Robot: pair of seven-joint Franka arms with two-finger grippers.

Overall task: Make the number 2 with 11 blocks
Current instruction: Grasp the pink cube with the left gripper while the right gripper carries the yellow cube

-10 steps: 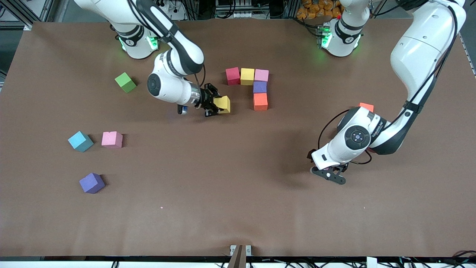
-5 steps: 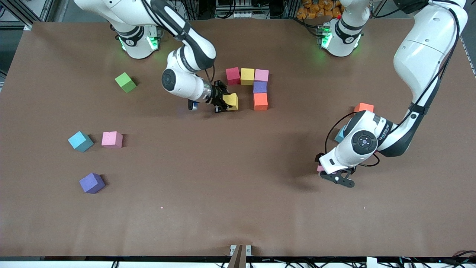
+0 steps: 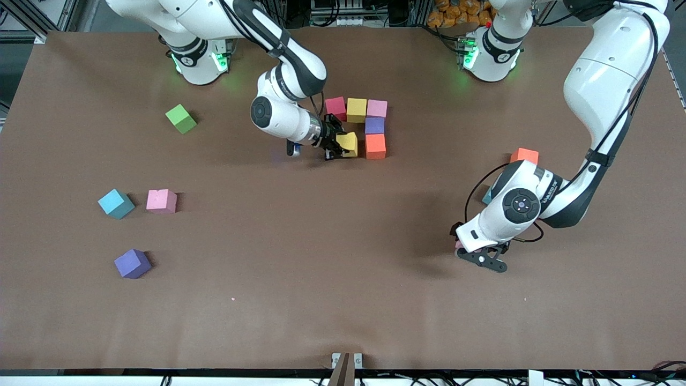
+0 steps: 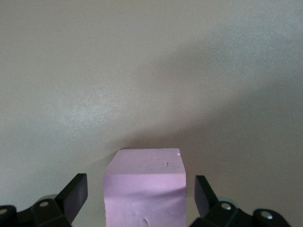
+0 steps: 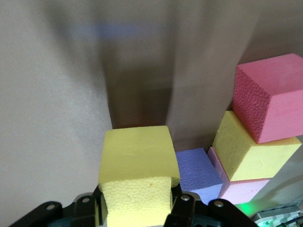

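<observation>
My right gripper is shut on a yellow block, low over the table beside the orange block. That orange block ends a column with a purple block under a row of red, yellow and pink blocks. In the right wrist view the held yellow block is close to the purple one. My left gripper is open, its fingers on either side of a pink block on the table without touching it.
Loose light blue, pink and purple blocks lie toward the right arm's end. A green cube sits near the right arm's base. An orange block and a light blue sliver show beside the left arm.
The right arm has carried the yellow block sideways to just beside the orange block. The left gripper shifted slightly over the pink block and stayed open.
</observation>
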